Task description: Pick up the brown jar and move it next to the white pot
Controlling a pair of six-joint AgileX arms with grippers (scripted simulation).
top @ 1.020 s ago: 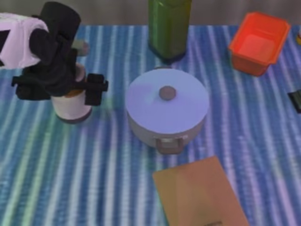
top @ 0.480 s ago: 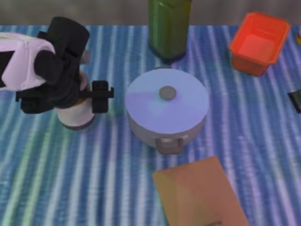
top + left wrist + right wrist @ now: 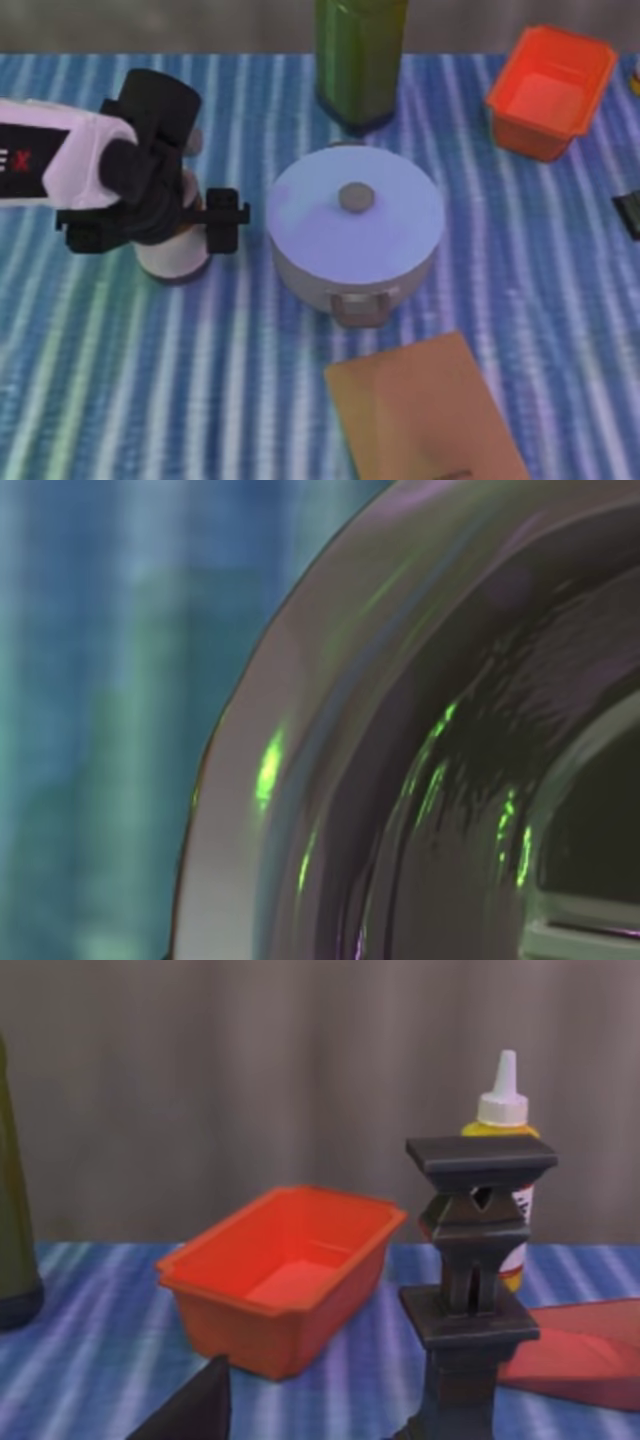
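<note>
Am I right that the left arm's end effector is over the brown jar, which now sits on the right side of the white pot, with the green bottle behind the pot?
Not quite: the top view shows the brown jar on the left side of the white pot, not the right. The rest holds: the left end effector is over the jar, and the green bottle stands behind the pot.

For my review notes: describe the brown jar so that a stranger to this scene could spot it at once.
Start at the white pot in the middle of the striped table. To its left, apart from it, the left tool straddles the brown jar. It is small and cylindrical with a white label, unlike the tall green bottle behind the pot.
</note>
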